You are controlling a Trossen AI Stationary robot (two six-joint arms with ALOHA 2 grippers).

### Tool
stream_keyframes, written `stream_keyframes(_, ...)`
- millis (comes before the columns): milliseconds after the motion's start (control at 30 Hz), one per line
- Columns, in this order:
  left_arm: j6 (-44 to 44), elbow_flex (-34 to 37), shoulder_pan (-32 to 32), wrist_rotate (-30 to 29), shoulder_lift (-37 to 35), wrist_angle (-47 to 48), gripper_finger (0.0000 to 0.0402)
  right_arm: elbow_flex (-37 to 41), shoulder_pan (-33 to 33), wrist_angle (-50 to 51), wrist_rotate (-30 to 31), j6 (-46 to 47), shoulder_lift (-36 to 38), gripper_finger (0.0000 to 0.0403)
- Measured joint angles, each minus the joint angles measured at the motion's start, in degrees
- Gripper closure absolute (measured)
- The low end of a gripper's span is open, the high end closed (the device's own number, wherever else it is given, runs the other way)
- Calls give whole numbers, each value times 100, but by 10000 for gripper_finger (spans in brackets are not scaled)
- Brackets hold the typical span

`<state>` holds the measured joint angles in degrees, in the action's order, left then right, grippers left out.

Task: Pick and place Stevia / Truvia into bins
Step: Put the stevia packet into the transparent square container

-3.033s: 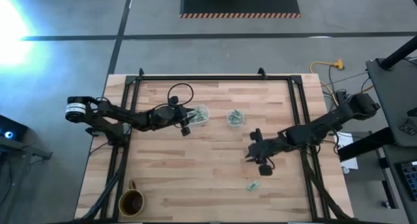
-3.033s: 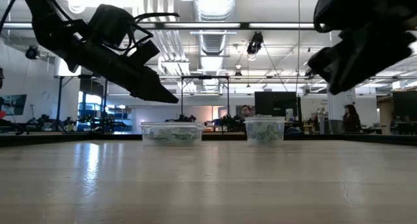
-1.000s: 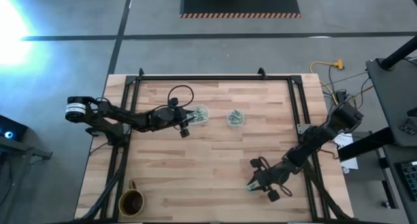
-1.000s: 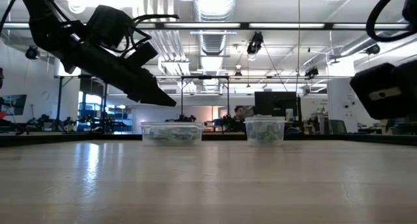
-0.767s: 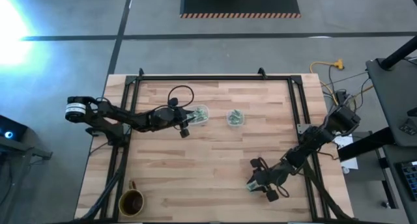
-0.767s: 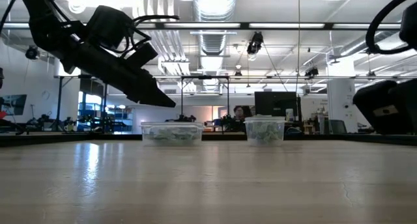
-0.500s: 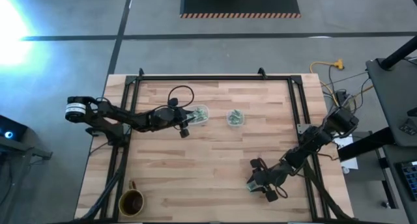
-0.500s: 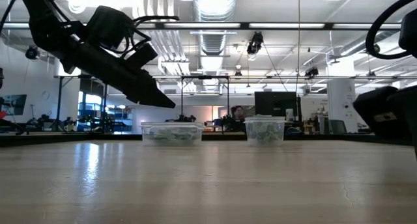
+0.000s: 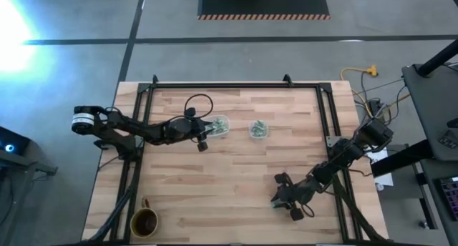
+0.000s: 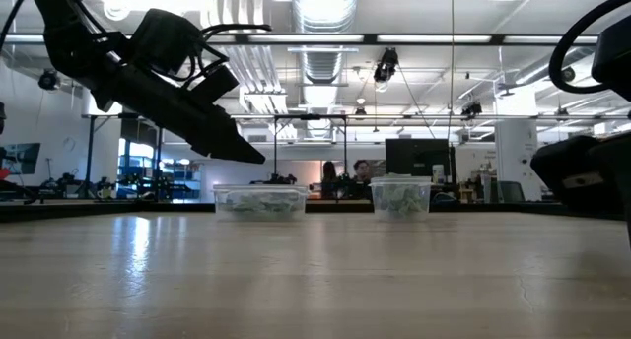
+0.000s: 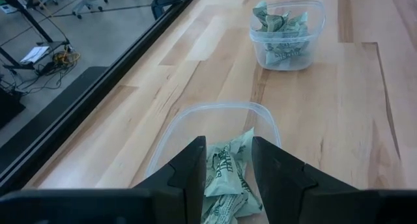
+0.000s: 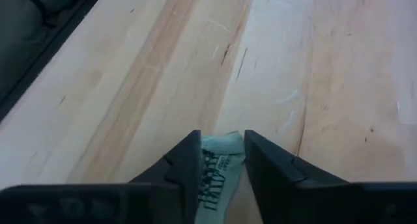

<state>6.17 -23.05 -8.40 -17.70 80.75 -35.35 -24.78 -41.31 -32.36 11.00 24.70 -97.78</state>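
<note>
One pale green Stevia packet [image 12: 219, 165] lies on the wood near the table's near right part, between the fingers of my right gripper [image 12: 222, 146], which is low over it [image 9: 275, 200] and partly hides it in the high view. The wider bin [image 9: 220, 124] and the smaller square bin [image 9: 259, 129] stand at the table's far middle, both holding crumpled packets [image 11: 281, 28]. My left gripper [image 11: 228, 146] hangs just above the wider bin [image 11: 195, 120], open by a narrow gap and holding nothing; in the low view it is above the bin [image 10: 259, 199]. My right gripper is closing its two fingers on the packet, one at each long edge [image 12: 207, 164]. The fingers come slanting down from the table's right side. The packet lies flat on the table top, its far end [image 12: 221, 138] showing just past the fingertips.
A brown mug [image 9: 144, 222] stands at the near left corner. Black frame rails [image 9: 136, 131] run along the table's left and right sides. Bare wood lies between the bins and the right gripper. People stand in the room beyond the table [image 10: 363, 171].
My right gripper has come down to the table over the packet at the near right; the packet, which showed at its tip a second ago, still shows there in the high view. The left arm has kept still.
</note>
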Motion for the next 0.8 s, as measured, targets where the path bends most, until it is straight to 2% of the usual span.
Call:
stream_keyframes(233,1,1,0,-1,0,0,295,-22,3,23,-4,-265,-9,352)
stream_keyframes(367,1,0,0,-3,0,0,294,-62,1,51,-33,-522,-10,374)
stream_keyframes(600,2,0,0,-6,0,0,294,-146,5,84,-89,-1098,183,384)
stream_keyframes(800,4,0,-1,-10,0,0,294,-167,19,59,401,-1693,473,385)
